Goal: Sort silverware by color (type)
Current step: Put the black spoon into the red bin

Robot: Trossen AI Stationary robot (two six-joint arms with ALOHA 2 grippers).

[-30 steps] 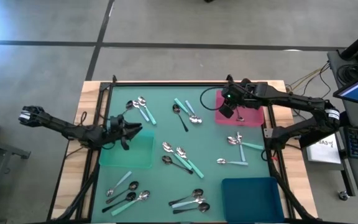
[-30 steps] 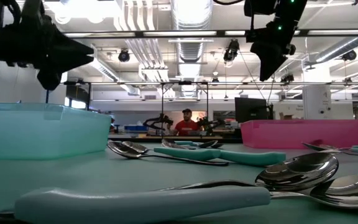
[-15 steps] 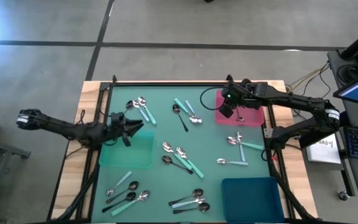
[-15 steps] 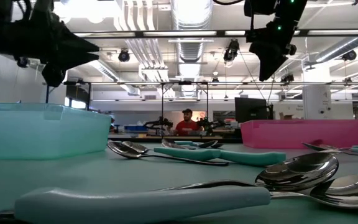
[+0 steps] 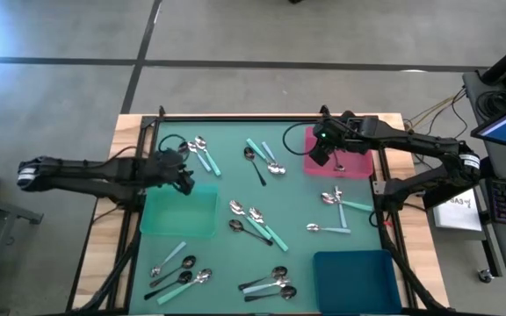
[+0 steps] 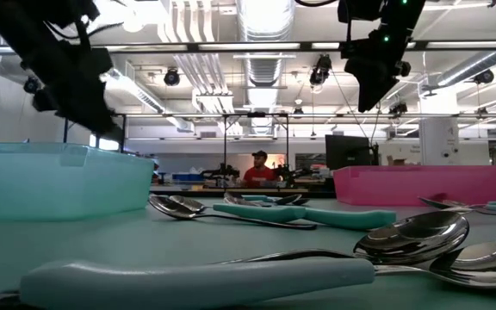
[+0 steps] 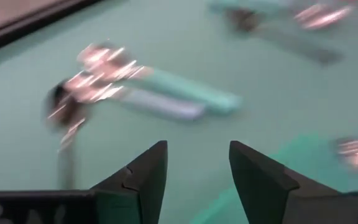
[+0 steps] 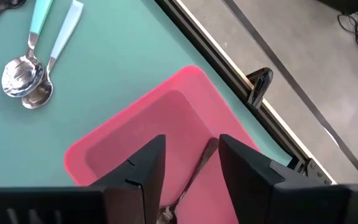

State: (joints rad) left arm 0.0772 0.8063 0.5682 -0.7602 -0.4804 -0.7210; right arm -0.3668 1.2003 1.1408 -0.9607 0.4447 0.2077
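Spoons with teal, pale blue or dark handles lie in loose groups on the green table: far left (image 5: 198, 151), far centre (image 5: 262, 160), centre (image 5: 255, 219), right (image 5: 336, 200) and along the near side (image 5: 271, 283). My left gripper (image 5: 185, 175) is open and hovers just beyond the far edge of the teal tray (image 5: 178, 215). In its wrist view, the gripper (image 7: 194, 163) points at the far-left spoons (image 7: 114, 74). My right gripper (image 5: 321, 156) is open and hangs above the pink tray (image 5: 354, 165), where one dark spoon (image 8: 194, 177) lies.
A dark blue tray (image 5: 358, 276) sits at the near right corner. A raised black frame (image 5: 235, 116) borders the table. In the low view a pale-blue-handled spoon (image 6: 196, 275) lies closest, with the teal tray (image 6: 50, 181) on the left and the pink tray (image 6: 420, 185) on the right.
My left gripper has moved from over the teal tray's far edge toward the table's far edge and the far-left spoons, tipping its fingers downward. My right arm has kept still.
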